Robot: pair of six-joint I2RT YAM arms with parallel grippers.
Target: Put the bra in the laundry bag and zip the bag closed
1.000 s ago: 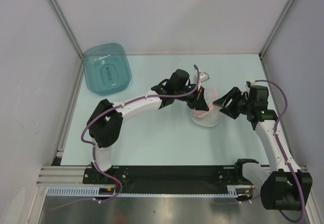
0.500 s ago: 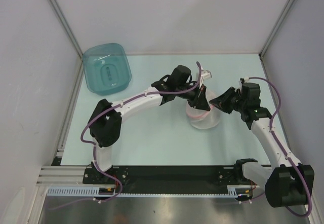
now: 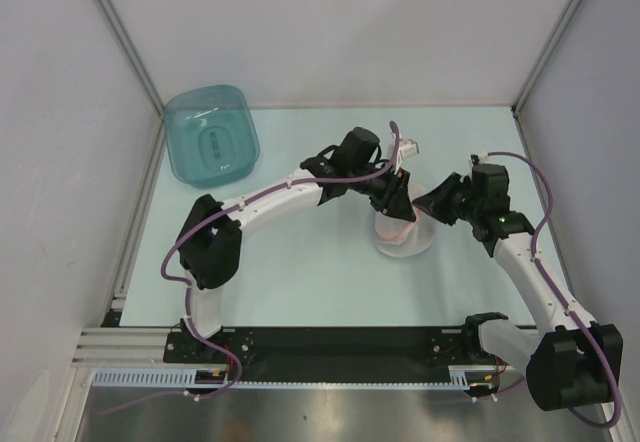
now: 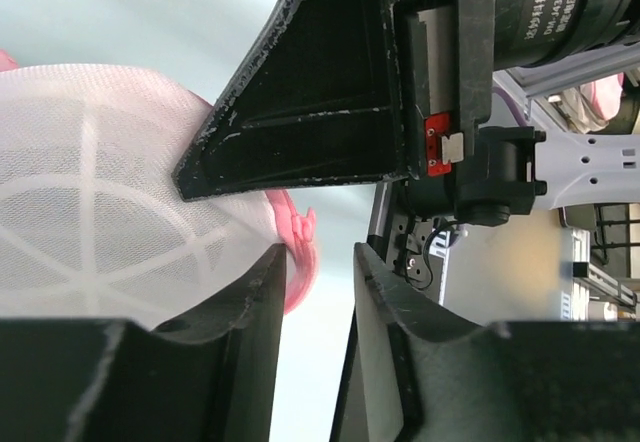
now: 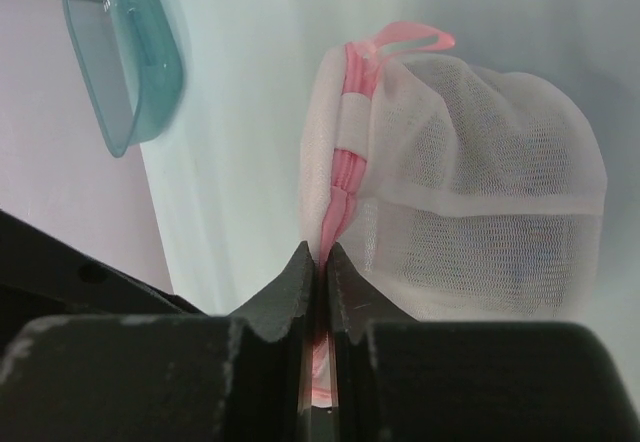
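Note:
The laundry bag [image 3: 405, 234] is a white mesh pouch with pink zipper trim, held up above the table between my two grippers. In the right wrist view the laundry bag [image 5: 470, 182] bulges to the right, and my right gripper [image 5: 322, 254] is shut on its pink trim [image 5: 345, 152]. My left gripper [image 4: 320, 257] is open; the pink trim [image 4: 298, 247] lies against its left finger's tip with bare gap beside it. The mesh of the laundry bag [image 4: 90, 192] fills that view's left side. The bra is hidden; only a dim grey shade shows through the mesh [image 5: 480, 247].
A teal translucent tub [image 3: 210, 134] stands at the back left of the table, also visible as the tub [image 5: 120, 52] in the right wrist view. The right gripper's black body [image 4: 320, 92] looms close above the left fingers. Grey walls enclose the table.
My right gripper moved left to the bag and shut on its pink trim. My left gripper opened and let go of the trim it had pinched.

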